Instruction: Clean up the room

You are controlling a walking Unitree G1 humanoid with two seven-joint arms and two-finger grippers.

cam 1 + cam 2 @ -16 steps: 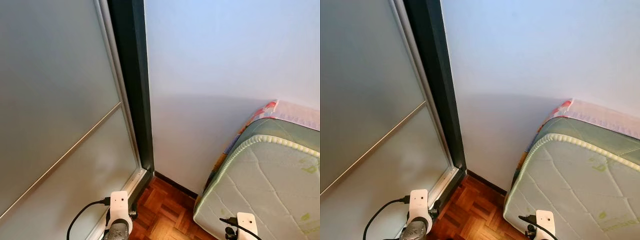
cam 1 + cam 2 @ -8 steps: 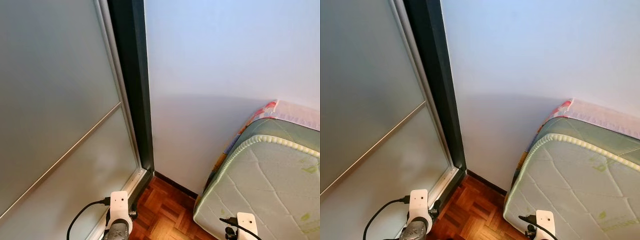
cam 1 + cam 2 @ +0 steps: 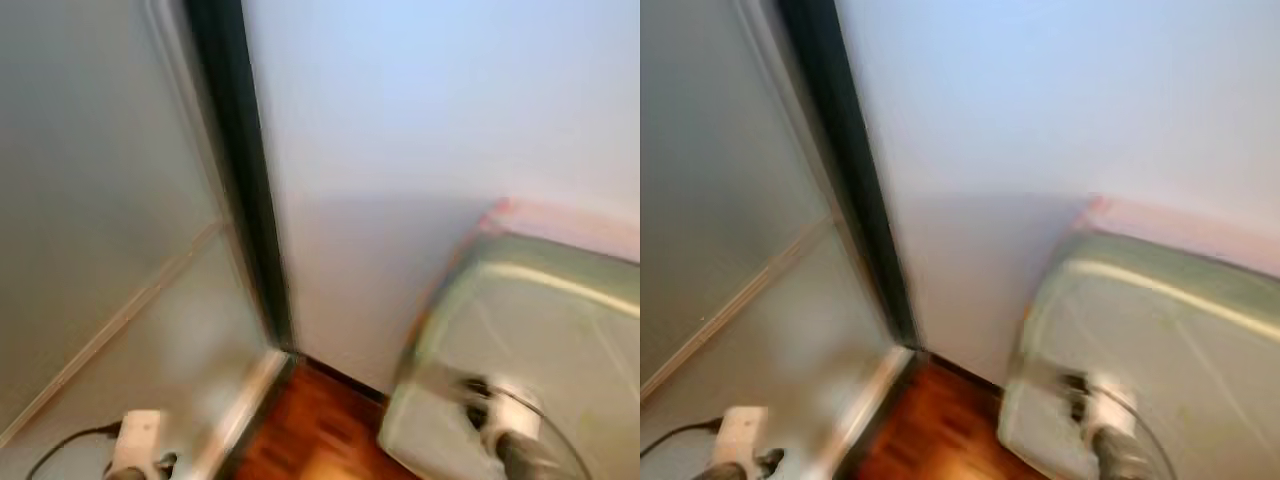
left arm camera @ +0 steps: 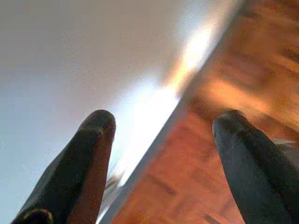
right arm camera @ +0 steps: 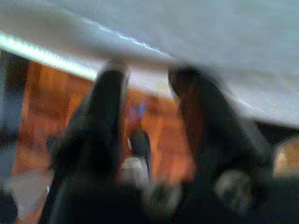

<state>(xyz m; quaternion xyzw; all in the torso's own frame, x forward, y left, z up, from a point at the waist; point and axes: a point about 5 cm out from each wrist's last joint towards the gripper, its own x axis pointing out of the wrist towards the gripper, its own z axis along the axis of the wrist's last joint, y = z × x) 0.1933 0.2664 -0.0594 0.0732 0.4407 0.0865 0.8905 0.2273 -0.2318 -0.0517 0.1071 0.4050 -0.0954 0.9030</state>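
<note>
The head views are blurred by motion. A bare green-white mattress (image 3: 540, 330) lies at the right against the white wall, with a patterned cover (image 3: 560, 215) along its far edge. My left gripper (image 4: 159, 126) is open, with nothing between its fingers, low over the parquet floor (image 4: 224, 140) beside the sliding door's track. The white left wrist (image 3: 135, 440) sits at the bottom left. My right gripper (image 5: 147, 88) is blurred; its fingers stand apart near the mattress's underside edge. The right wrist (image 3: 505, 425) hangs before the mattress corner.
A frosted sliding door (image 3: 100, 230) with a dark frame (image 3: 240, 190) fills the left side. A white wall (image 3: 420, 120) closes the corner ahead. A narrow strip of parquet (image 3: 320, 430) runs between door and mattress.
The whole picture has blurred and shifted, so the camera is moving. My left wrist now sits further left in view, and my right wrist sits higher.
</note>
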